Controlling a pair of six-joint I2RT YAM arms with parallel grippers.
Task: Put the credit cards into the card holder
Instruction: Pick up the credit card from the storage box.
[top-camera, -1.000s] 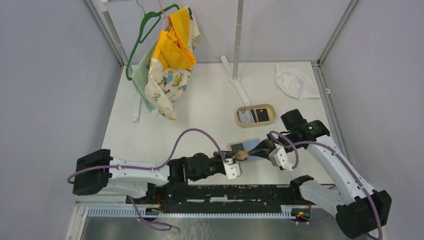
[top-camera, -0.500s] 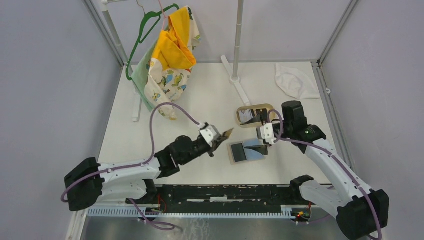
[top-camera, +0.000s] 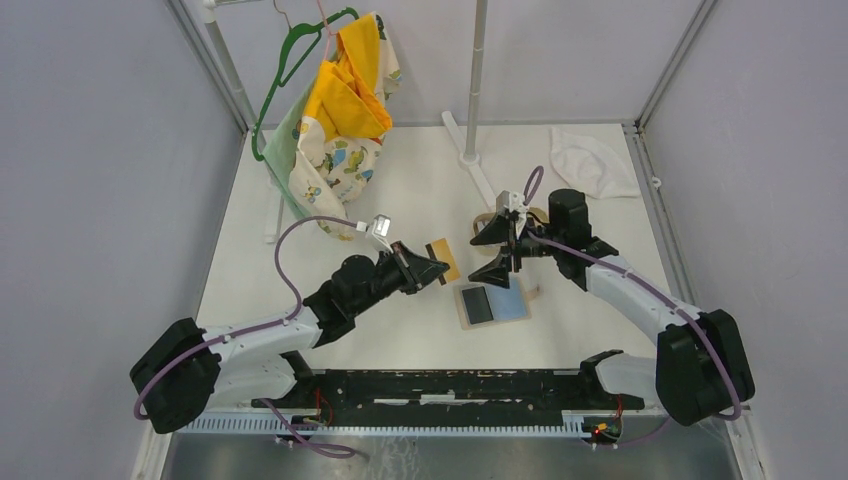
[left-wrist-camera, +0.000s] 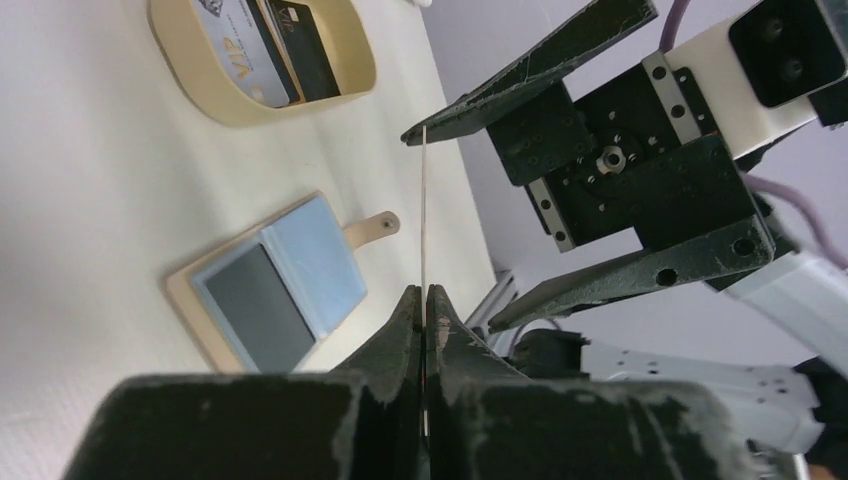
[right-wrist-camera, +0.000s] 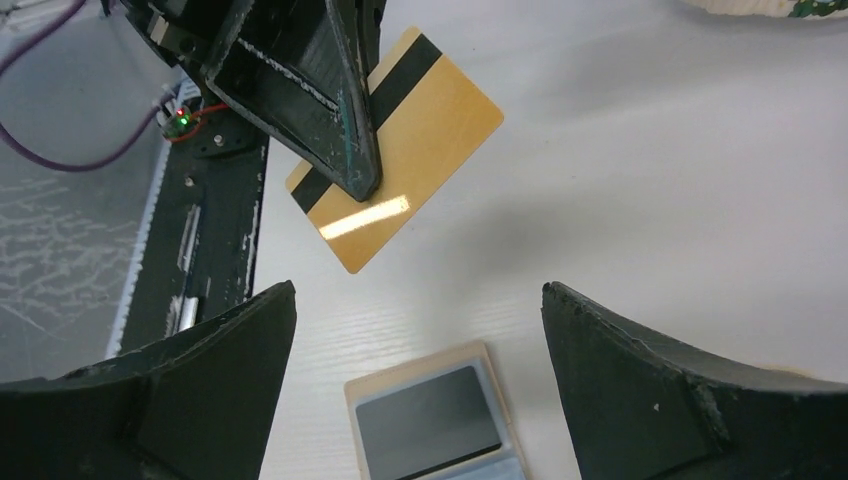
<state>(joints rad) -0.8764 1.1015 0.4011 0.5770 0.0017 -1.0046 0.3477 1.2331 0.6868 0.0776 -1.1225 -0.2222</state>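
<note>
My left gripper (top-camera: 428, 268) is shut on a gold credit card (top-camera: 441, 261) with a dark stripe and holds it above the table. That gold card (right-wrist-camera: 420, 130) stands in front of my right gripper (right-wrist-camera: 417, 290), which is wide open and holds nothing. Seen from the left wrist, the card (left-wrist-camera: 423, 210) is edge-on, with its far end close to one right finger (left-wrist-camera: 530, 65). The card holder (top-camera: 490, 305) lies open on the table below, showing dark and light blue. A white-grey card (left-wrist-camera: 235, 40) and a dark card (left-wrist-camera: 305, 35) lie in the oval tan tray (left-wrist-camera: 240, 108).
Clothes on a green hanger (top-camera: 340, 110) hang at the back left. A white stand base (top-camera: 480, 170) and a white cloth (top-camera: 590, 160) are at the back. A black rail (top-camera: 450, 385) runs along the near edge.
My left gripper closed on the gold card and took it from my right gripper in mid-air and moved it back. My right gripper opened wide and swung back to face the card.
</note>
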